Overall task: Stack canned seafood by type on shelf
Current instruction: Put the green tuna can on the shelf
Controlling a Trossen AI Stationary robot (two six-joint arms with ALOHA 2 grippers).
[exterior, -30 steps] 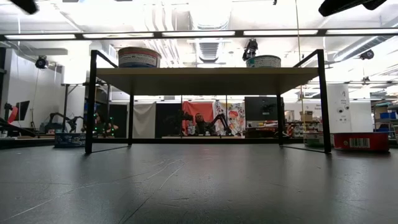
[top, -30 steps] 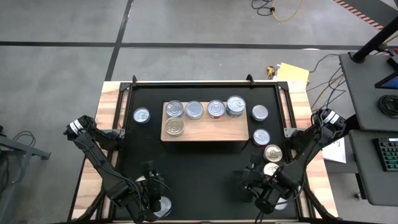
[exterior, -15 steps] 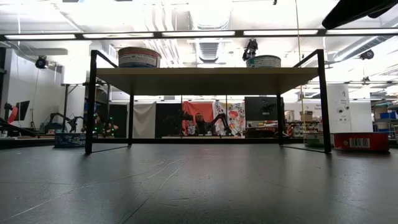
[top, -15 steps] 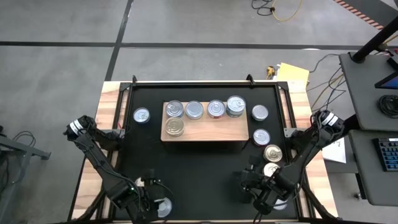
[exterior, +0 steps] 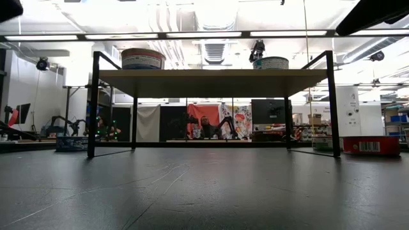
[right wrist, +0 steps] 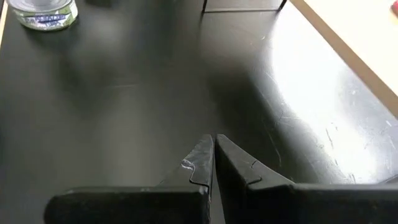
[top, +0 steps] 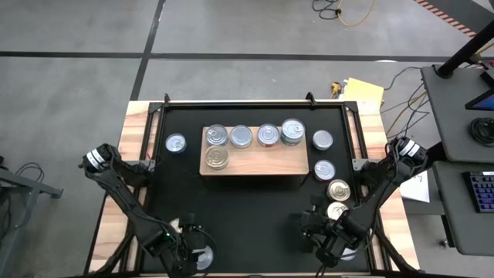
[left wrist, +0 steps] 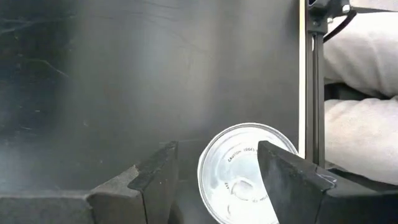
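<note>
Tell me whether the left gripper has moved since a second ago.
Yes. In the high view the left gripper has slid toward the table's near edge, farther from the shelf.
</note>
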